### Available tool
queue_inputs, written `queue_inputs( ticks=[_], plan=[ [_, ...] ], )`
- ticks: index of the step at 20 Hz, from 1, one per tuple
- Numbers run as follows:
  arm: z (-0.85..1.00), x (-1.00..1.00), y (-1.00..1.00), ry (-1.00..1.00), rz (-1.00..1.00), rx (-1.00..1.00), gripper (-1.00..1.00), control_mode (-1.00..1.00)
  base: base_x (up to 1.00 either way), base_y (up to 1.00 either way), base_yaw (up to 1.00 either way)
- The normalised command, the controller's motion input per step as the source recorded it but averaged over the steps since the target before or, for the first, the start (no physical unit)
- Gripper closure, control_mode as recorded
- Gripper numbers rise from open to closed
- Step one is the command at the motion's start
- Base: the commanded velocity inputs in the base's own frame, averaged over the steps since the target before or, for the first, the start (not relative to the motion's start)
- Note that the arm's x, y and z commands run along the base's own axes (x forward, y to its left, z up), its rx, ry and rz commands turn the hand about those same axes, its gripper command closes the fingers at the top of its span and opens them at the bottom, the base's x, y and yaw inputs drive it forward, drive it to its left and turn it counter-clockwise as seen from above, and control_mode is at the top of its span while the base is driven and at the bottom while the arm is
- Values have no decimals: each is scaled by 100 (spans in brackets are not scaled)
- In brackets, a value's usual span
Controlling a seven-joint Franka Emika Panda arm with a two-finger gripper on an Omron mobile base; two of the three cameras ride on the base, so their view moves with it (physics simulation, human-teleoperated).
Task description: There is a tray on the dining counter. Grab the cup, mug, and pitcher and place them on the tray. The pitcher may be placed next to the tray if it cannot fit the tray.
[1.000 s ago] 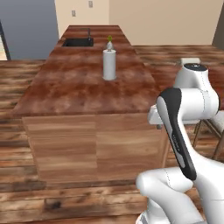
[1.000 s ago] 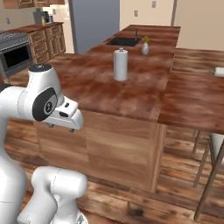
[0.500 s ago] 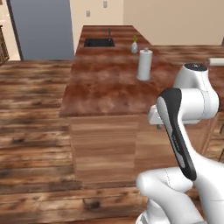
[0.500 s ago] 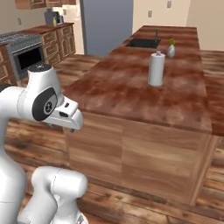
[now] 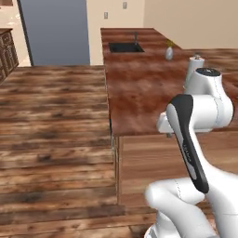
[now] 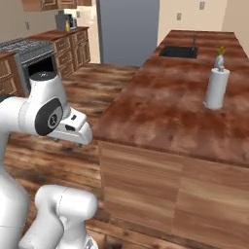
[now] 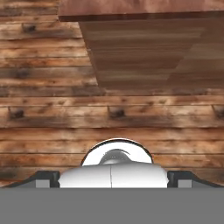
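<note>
The dining counter is a long glossy reddish-brown wood-grain top; its near end and pale wood side panel face me. The tray, cup, mug and pitcher are out of view. My arm is folded close to the base, with the hand pointing down at the plank floor. My gripper is open: its two dark fingertips stand far apart with nothing between them.
On the counter are a white paper-towel roll, a small vase and a black sink. A grey door stands behind. A stove and cabinets line the left. Plank floor lies to the left.
The whole picture has shifted: the base has driven, so the counter now sits further right and closer in both base views. The arm's pose and the open gripper are unchanged.
</note>
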Motion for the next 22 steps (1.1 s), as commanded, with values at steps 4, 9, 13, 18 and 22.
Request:
queue_inputs(
  ticks=[4, 9, 13, 18, 22],
  plan=[
    [0, 0, 0, 0, 0, 0, -100, 100, 98, 100, -9],
    [0, 0, 0, 0, 0, 0, -100, 100, 51, 100, -6],
    [0, 0, 0, 0, 0, 0, -100, 100, 26, 100, -3],
    [0, 0, 0, 0, 0, 0, -100, 100, 50, 100, -6],
    [0, 0, 0, 0, 0, 0, -100, 100, 96, 100, -16]
  ],
)
